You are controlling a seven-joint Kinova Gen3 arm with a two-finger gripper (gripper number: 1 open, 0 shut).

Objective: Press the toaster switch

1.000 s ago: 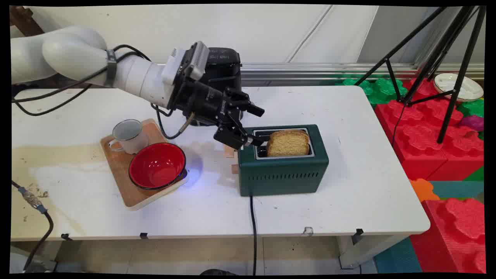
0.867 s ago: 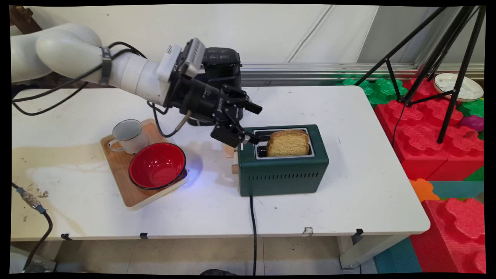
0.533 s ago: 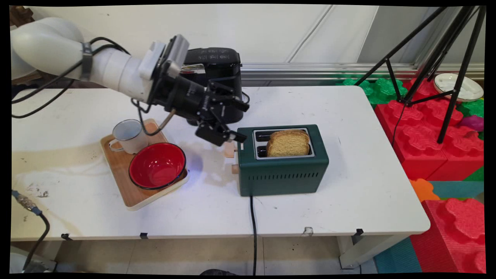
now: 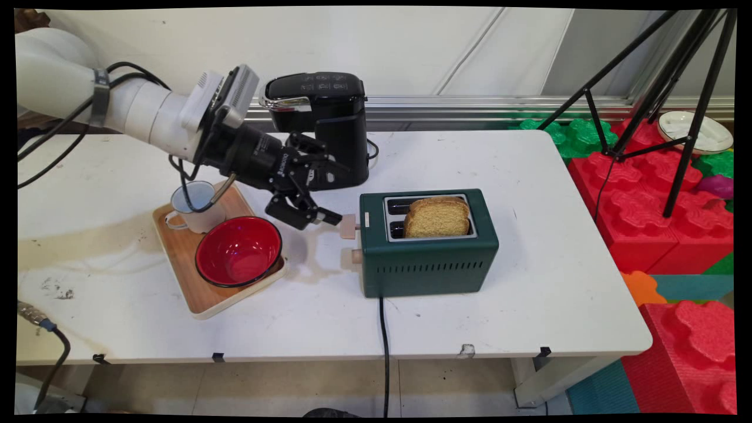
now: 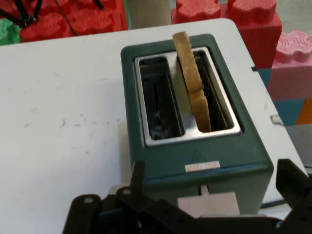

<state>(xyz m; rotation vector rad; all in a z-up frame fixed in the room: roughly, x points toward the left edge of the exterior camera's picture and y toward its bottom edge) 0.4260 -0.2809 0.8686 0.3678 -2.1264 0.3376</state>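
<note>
A dark green toaster (image 4: 429, 264) stands mid-table with one slice of bread (image 4: 437, 217) sticking up from its near slot; the far slot is empty. My gripper (image 4: 338, 194) is open, just off the toaster's left end. Its lower fingertip (image 4: 332, 218) sits close to the pale lever (image 4: 349, 226); I cannot tell if they touch. In the hand view the toaster (image 5: 243, 168) lies straight ahead, with the bread (image 5: 192, 83) in the right slot. There the lever (image 5: 209, 204) sits between my spread fingers (image 5: 138, 176), and nothing is held.
A black coffee machine (image 4: 329, 117) stands behind my hand. A wooden tray (image 4: 182, 258) on the left carries a red bowl (image 4: 238, 251) and a white mug (image 4: 194, 205). The toaster's cord (image 4: 385, 352) runs over the front edge. Tripod legs (image 4: 658, 88) and red foam blocks (image 4: 646, 200) stand right.
My open gripper has drawn back to the left, from over the toaster's left top edge to beside its lever end. The bread has stayed in its slot.
</note>
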